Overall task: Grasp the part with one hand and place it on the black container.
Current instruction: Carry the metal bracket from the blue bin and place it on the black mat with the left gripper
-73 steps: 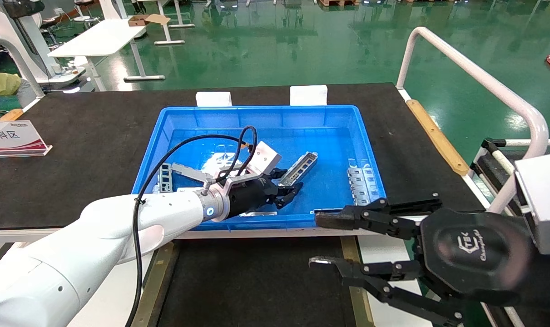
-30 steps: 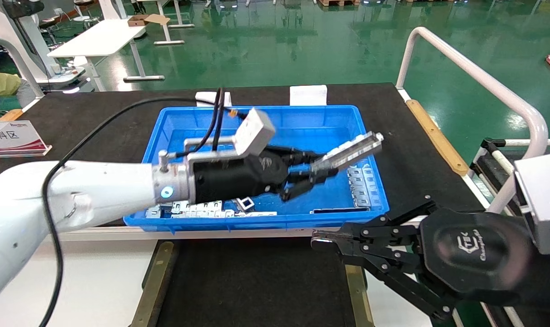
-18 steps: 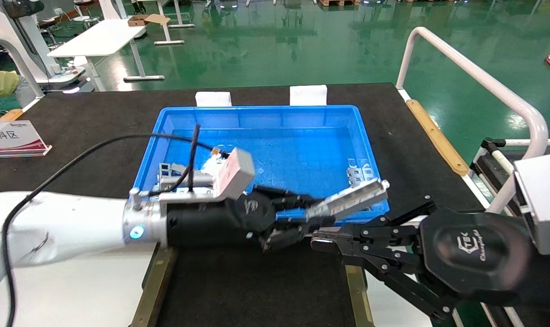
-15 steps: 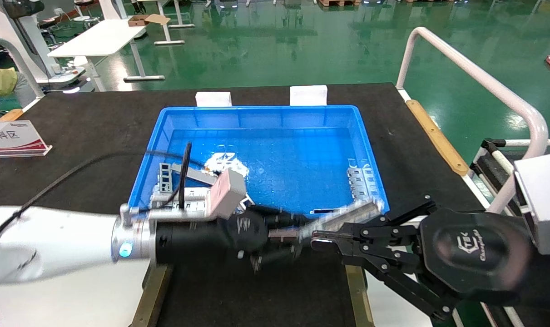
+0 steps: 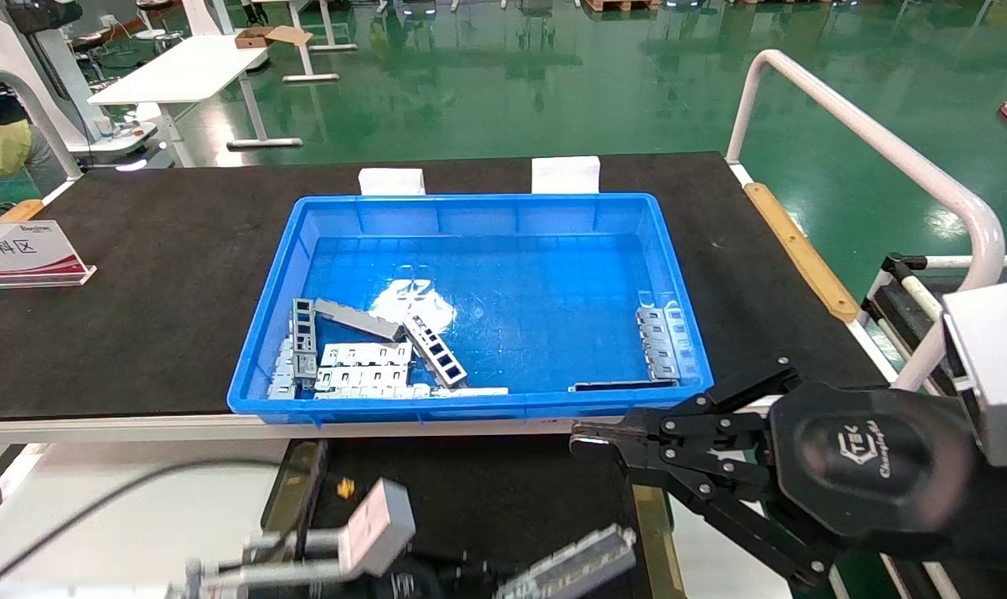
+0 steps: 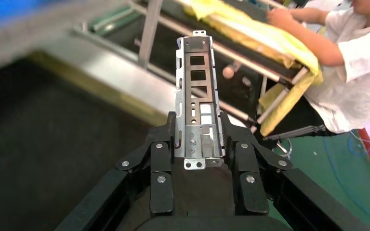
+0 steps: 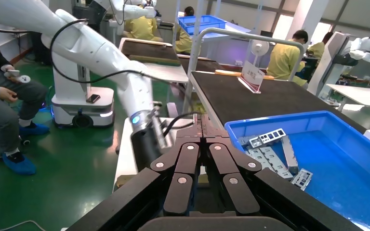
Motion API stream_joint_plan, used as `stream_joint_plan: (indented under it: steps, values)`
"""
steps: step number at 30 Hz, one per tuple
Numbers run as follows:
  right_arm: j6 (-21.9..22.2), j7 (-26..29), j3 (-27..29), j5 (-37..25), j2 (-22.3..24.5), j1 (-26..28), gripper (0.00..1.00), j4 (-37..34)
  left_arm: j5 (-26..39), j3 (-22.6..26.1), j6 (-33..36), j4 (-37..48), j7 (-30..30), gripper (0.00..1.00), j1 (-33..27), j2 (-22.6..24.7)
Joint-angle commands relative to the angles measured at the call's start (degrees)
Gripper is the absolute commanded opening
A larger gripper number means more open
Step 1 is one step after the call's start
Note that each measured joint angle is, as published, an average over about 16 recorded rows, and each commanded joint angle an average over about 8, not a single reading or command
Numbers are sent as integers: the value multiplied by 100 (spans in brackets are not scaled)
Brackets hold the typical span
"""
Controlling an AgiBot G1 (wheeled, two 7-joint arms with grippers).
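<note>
My left gripper (image 6: 197, 139) is shut on the part (image 6: 196, 91), a slim silver channel strip with rectangular cut-outs, held by its near end with the rest sticking out ahead. In the head view the part (image 5: 571, 566) is at the bottom edge, over the black container (image 5: 486, 491), a dark felt-floored tray with brass rails (image 5: 297, 491). The left wrist view shows the tray floor (image 6: 38, 144) below the gripper. I cannot tell whether the part touches the floor. My right gripper (image 5: 588, 441) is shut and empty over the tray's right rail, near the bin's front right corner.
The blue bin (image 5: 478, 208) stands behind the tray, with several loose metal parts at its front left (image 5: 362, 362) and a stack at its right wall (image 5: 659, 341). A white guard rail (image 5: 869, 141) runs along the right. A sign stand (image 5: 21, 254) is far left.
My left gripper lifted the part out of the blue bin and carried it towards me, over the black tray. My right gripper closed early on, then stayed put.
</note>
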Motion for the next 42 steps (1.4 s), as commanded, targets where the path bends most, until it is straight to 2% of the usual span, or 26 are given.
stream_joint_plan:
  steps: [1, 10, 21, 32, 42]
  values:
    - [0, 0, 0, 0, 0, 0, 0, 0, 11, 57, -247, -234, -66, 0, 202, -112]
    - [1, -1, -2, 1, 1, 1, 0, 0, -158, 139, -1587, -738, -269, 0, 932, 30]
    - [2, -2, -4, 3, 2, 1, 0, 0, -442, -55, -3182, -908, -303, 0, 1633, 544]
    - [3, -3, -6, 4, 3, 2, 0, 0, -826, -742, -4630, -1130, -325, 0, 2326, 963]
    - [3, -4, -8, 6, 3, 2, 0, 0, -751, -1509, -5230, -992, -134, 0, 2747, 1616]
